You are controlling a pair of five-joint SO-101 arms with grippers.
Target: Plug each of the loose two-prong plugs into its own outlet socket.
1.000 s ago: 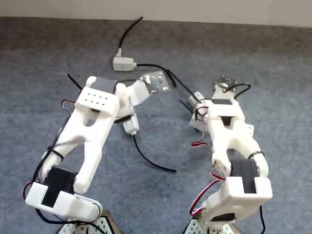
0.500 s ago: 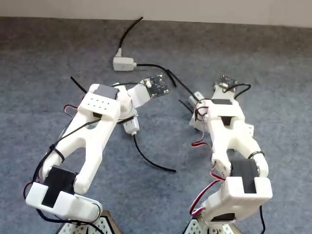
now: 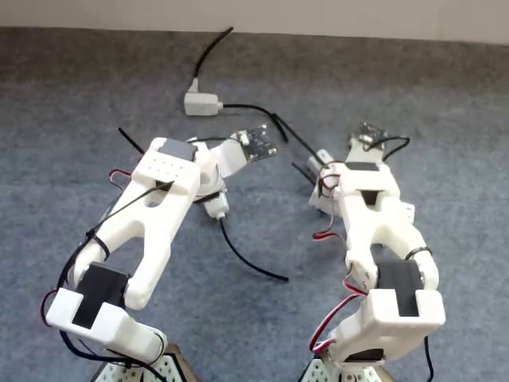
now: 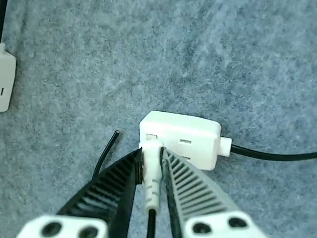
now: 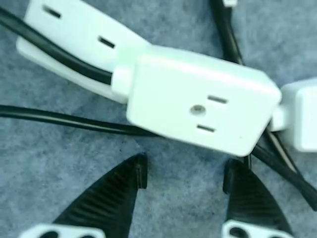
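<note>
two-prong plugs and sockets: stock on the desk

- item 1, your left pincer (image 4: 151, 157): closed on a white plug (image 4: 151, 178), one ribbed finger on each side of it. the plug's black cord runs back between the fingers.
- item 2, white outlet block (image 4: 181, 139): lies flat on the grey desk (image 3: 445, 103). the nose of the held plug touches its near face. you cannot tell whether the prongs are seated. its own black cord (image 4: 272, 155) leaves from the right end.
- item 3, loose black cord end (image 4: 106, 151): lies on the desk just beside the left pincer's finger.
- item 4, your right pincer (image 5: 185, 171): open and holding nothing, with its two black fingers spread wide over the desk.
- item 5, white socket block (image 5: 198, 106): lies just beyond the open fingers, slotted face up, touching neither finger.
- item 6, flat white outlet (image 5: 74, 34): sits against the socket block, two slots showing, with a black cord lying across it.
- item 7, further black cords (image 5: 59, 119): pass under and beside the socket block.
- item 8, small white outlet piece (image 3: 200, 103): seen from above, it lies well apart from both arms, with a cord at each end.
</note>
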